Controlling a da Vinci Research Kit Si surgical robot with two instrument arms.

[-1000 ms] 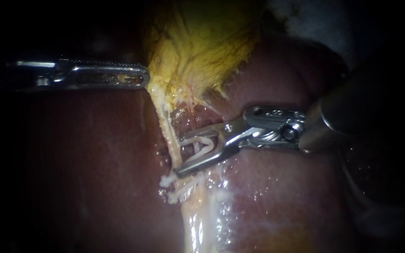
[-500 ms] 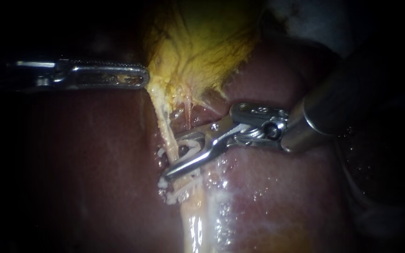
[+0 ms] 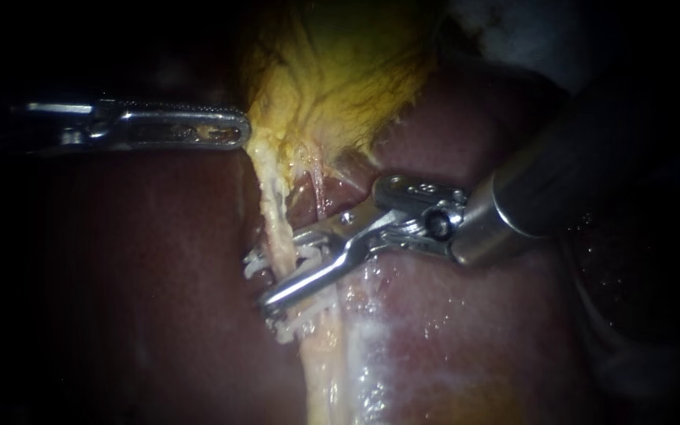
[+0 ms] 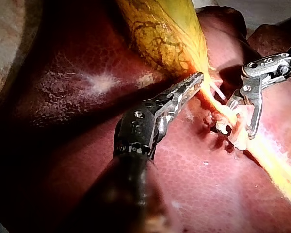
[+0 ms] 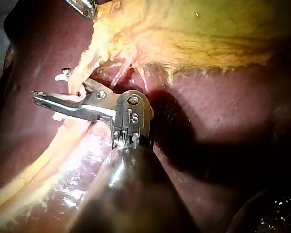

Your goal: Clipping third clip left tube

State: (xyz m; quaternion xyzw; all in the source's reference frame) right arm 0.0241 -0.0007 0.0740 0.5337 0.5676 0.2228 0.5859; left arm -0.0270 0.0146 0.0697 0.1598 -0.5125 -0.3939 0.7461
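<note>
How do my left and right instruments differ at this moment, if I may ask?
The left instrument lies level, its jaws together on the edge of the gallbladder. The right instrument slants downward, its jaws apart, holding a white clip astride the left tube. Both are slim metal jaws on dark shafts, over the liver.

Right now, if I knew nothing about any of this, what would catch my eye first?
The yellow gallbladder glows at the top of the endoscope view against the dark red liver. Below it, the right instrument straddles a pale tube with a white clip in its jaws, while the left instrument grips the gallbladder's edge.
</note>
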